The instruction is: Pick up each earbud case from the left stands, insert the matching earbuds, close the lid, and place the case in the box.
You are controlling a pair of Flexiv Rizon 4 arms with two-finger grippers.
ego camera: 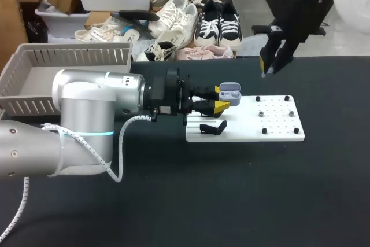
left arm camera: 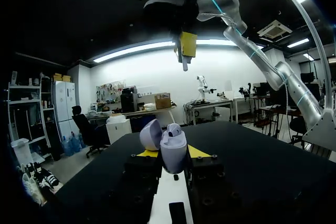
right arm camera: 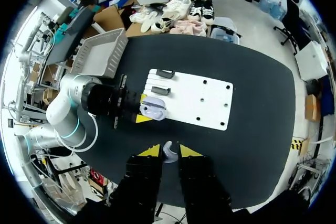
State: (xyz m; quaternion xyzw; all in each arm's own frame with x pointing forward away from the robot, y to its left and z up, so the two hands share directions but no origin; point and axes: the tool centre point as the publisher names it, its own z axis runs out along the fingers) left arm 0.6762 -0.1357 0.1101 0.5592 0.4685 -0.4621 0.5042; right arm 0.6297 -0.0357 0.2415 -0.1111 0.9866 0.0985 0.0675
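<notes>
Though well apart, left jaws clamped on case (left arm camera: 173, 153), right jaws on earbud (right arm camera: 169, 151).

There is one lavender earbud case (ego camera: 229, 91), held between the two yellow-tipped fingers of the left gripper (ego camera: 219, 99). One earbud (right arm camera: 169, 151) is pinched between the two fingers of the right gripper (right arm camera: 169, 153). Ahead of the left fingers lies one white board (ego camera: 277, 124) with two empty black stands (right arm camera: 165, 73) and six small pegs (ego camera: 261, 114). There is one grey box (ego camera: 81, 56).
</notes>
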